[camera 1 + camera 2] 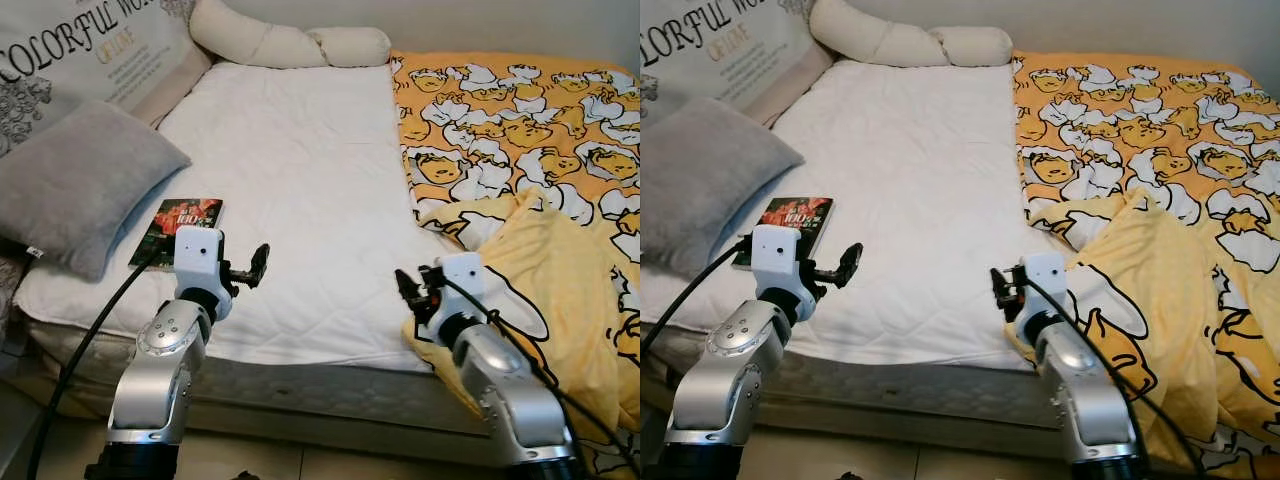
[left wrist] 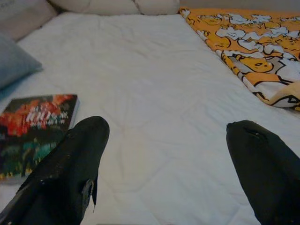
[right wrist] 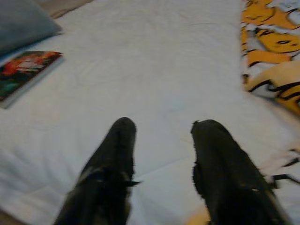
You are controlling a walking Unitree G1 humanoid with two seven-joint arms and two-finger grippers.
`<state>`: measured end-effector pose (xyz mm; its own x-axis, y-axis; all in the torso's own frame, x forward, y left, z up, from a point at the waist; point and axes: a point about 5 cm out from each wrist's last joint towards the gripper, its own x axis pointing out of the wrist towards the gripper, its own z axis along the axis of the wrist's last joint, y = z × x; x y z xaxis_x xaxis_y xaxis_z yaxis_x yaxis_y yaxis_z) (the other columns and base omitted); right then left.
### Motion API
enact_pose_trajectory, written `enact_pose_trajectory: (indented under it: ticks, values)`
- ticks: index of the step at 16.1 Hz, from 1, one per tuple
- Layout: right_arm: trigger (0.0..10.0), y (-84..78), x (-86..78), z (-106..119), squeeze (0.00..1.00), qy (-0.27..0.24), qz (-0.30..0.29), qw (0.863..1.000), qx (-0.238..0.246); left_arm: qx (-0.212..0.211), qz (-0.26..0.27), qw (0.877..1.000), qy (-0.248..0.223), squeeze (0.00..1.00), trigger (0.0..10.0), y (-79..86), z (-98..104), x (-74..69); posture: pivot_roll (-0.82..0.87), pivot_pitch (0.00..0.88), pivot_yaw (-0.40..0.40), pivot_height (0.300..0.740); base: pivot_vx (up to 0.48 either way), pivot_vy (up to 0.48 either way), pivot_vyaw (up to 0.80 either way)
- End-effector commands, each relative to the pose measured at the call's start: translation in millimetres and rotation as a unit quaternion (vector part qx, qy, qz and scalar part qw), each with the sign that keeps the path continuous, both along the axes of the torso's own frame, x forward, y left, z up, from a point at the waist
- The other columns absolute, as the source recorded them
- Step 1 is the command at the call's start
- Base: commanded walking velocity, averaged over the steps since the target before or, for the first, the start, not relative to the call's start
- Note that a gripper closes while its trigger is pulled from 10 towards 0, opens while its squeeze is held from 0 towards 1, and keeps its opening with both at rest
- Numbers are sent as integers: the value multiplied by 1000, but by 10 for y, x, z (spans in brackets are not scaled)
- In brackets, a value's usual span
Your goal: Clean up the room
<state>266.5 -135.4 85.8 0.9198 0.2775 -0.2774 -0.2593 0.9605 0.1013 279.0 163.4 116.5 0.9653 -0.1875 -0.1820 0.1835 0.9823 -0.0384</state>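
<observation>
Covering quilted white mattress (image 1: pixel 300 200), crumpled duck-print blanket (image 1: pixel 520 140)

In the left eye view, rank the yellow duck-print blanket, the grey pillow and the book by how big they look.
Largest to smallest:
1. Yellow duck-print blanket
2. Grey square fabric pillow
3. Dark-covered book with red artwork, lying beside the pillow
</observation>
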Motion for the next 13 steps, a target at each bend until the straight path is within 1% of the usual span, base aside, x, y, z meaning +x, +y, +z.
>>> enact_pose_trajectory:
  ticks: [1,2,3,4,7,9,11,12,13]
  values:
    - [10000,26,22,30,1000,0,7,1000,5,-8,-1,1000,0,980,10000,8,23,5,-58,0,14,740,0,0,0]
    - [10000,27,29,33,1000,0,9,1000,4,-9,-8,1000,-1,1000,10000,-2,31,0,-55,0,10,740,0,0,0]
    - [10000,28,39,34,1000,1,11,1000,2,4,-4,1000,-1,1000,10000,4,28,5,-56,0,10,740,0,0,0]
    - [10000,26,46,34,1000,2,11,1000,1,4,-4,1000,-1,1000,10000,5,27,8,-56,0,10,740,0,0,0]
    - [10000,-6,95,19,1000,13,-4,1000,-10,-7,-11,1000,-1,1000,10000,5,36,30,-63,0,13,740,0,0,0]
    - [10000,-23,105,3,1000,20,-8,1000,-22,-2,-17,1000,0,1000,10000,-6,35,37,-66,0,15,740,0,0,0]
    - [10000,-82,137,-80,1000,49,-14,996,-67,6,-70,997,9,1000,10000,-91,9,22,-76,0,21,740,0,0,0]
    - [10000,-156,200,-172,1000,85,-20,990,-107,26,-124,992,14,1000,10000,-160,-8,7,-82,0,24,740,0,0,0]
    - [10000,-207,241,-209,1000,99,-28,987,-122,30,-145,989,12,1000,10000,-187,-1,4,-85,0,24,740,0,0,0]
